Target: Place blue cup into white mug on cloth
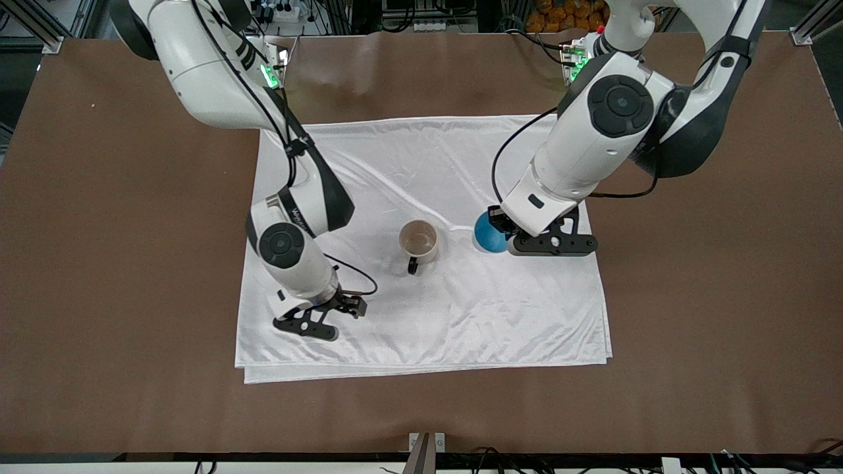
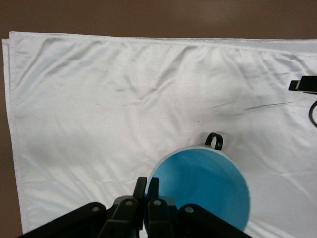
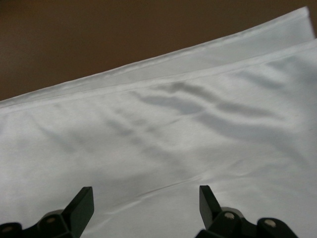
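Left wrist view: my left gripper [image 2: 147,186] is pinched tight on the rim of the blue cup [image 2: 203,186]. The white mug [image 1: 419,240] stands on the cloth [image 1: 421,164] just beside it, toward my right arm. My right gripper [image 3: 146,198] moves with fingers spread.

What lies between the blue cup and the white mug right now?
Only bare cloth lies between blue cup, pinched by the left gripper, and white mug, per the front view.
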Robot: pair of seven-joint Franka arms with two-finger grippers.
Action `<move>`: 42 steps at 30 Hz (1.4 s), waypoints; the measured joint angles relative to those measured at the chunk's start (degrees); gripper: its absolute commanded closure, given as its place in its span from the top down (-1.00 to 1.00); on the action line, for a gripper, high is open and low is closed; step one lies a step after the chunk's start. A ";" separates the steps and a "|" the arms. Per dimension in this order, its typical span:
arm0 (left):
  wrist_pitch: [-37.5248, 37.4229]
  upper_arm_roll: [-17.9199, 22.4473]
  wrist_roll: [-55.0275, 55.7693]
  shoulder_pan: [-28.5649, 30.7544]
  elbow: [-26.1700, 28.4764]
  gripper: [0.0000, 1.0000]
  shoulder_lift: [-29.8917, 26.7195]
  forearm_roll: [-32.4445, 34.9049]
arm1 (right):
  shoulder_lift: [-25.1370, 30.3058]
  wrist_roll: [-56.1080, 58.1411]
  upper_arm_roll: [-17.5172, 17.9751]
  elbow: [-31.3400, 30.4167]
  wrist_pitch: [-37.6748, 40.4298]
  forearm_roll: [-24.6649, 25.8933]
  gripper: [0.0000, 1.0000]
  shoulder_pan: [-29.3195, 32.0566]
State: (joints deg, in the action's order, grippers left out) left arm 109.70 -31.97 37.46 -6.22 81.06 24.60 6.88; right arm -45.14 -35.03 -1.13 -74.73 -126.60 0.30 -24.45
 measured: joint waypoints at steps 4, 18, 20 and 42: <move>1.10 0.06 1.50 -1.75 -0.01 -1.00 0.91 0.00 | 1.58 5.90 0.01 0.01 2.88 0.00 0.92 3.37; 2.19 0.22 10.29 -8.87 0.00 -1.00 4.63 4.49 | 3.92 24.29 0.02 -0.40 9.33 0.00 0.91 13.44; 2.54 0.25 10.57 -9.14 0.00 -1.00 5.25 4.83 | 4.00 26.61 0.05 -0.60 9.68 0.00 0.91 14.73; 10.54 3.84 17.73 -16.36 0.05 -1.00 13.35 7.71 | 13.26 33.94 0.51 -5.44 17.87 0.00 1.00 19.94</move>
State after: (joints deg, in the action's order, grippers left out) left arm 120.23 -28.13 55.19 -22.58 81.11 37.95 14.58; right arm -31.87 -1.09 -0.62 -80.16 -108.73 0.30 -4.52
